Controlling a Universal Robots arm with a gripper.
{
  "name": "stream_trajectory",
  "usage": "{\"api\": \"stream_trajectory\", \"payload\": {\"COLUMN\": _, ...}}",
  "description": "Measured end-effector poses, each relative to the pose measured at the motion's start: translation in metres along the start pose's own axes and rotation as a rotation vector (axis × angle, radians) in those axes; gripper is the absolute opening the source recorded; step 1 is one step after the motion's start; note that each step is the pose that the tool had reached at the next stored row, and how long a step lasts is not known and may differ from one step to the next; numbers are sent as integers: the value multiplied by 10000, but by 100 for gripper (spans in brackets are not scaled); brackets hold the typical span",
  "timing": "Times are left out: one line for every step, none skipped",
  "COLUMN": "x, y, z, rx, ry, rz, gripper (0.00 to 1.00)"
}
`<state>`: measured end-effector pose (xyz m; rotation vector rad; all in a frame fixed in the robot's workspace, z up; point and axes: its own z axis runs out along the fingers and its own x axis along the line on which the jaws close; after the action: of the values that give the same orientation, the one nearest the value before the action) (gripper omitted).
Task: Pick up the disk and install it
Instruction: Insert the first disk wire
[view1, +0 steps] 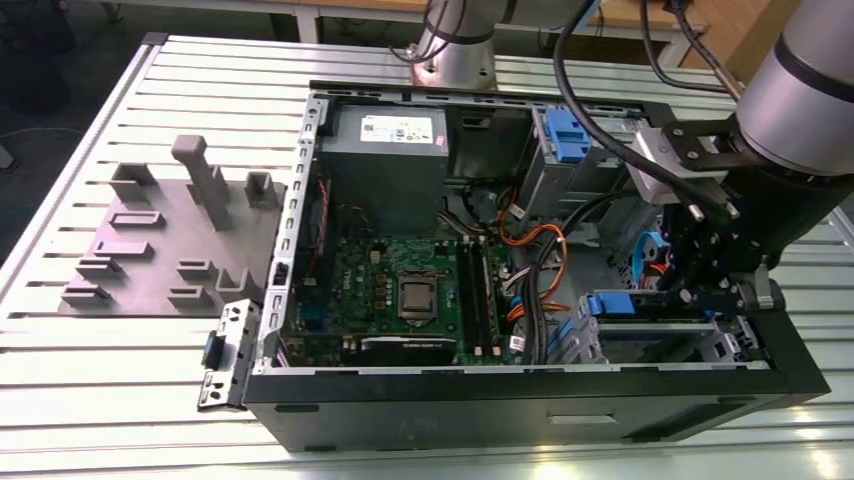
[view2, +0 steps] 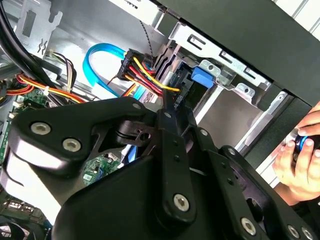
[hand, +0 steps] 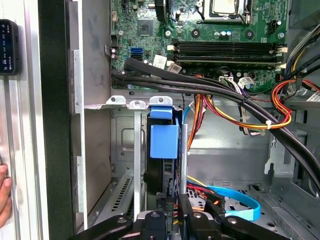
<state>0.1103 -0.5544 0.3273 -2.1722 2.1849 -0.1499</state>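
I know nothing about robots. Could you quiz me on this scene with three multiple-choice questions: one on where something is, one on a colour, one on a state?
1. Where is the gripper in the exterior view?
A. Over the grey block on the table
B. Inside the case, at the exterior view's right
C. Above the power-supply box

2. What colour is the plastic frame on the disk?
A. Red
B. Green
C. Blue

3. What state is the case in?
A. Lying open, with the board exposed
B. Closed, with its side panel on
C. Standing upright and sealed

Answers:
1 B: the exterior view shows the arm's black end reaching down into the case on that side.
2 C: the first wrist view shows a blue tab and frame.
3 A: the exterior view shows the green board and cables uncovered.
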Motion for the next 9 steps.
{"api": "stream_trajectory", "payload": {"x": 0, "y": -1, "z": -7, "rx": 0, "ry": -2, "rz": 0, "gripper": 24}}
{"api": "stream_trajectory", "payload": {"x": 0, "y": -2, "z": -20, "rx": 0, "ry": -2, "rz": 0, "gripper": 24}}
{"api": "stream_trajectory", "payload": {"x": 1, "y": -3, "z": -29, "rx": 0, "ry": -2, "rz": 0, "gripper": 24}}
{"api": "stream_trajectory", "payload": {"x": 1, "y": -4, "z": -35, "rx": 0, "ry": -3, "rz": 1, "gripper": 24}}
{"api": "stream_trajectory", "payload": {"x": 1, "y": -5, "z": -42, "rx": 0, "ry": -4, "rz": 0, "gripper": 24}}
{"api": "stream_trajectory", "payload": {"x": 1, "y": -6, "z": -49, "rx": 0, "ry": -3, "rz": 0, "gripper": 24}}
{"api": "stream_trajectory", "payload": {"x": 2, "y": -6, "z": -54, "rx": -2, "ry": -4, "rz": 0, "gripper": 24}}
{"api": "stream_trajectory", "payload": {"x": 2, "y": -7, "z": -63, "rx": -2, "ry": -3, "rz": 1, "gripper": 24}}
{"api": "stream_trajectory", "payload": {"x": 2, "y": -8, "z": -72, "rx": -4, "ry": -2, "rz": 0, "gripper": 24}}
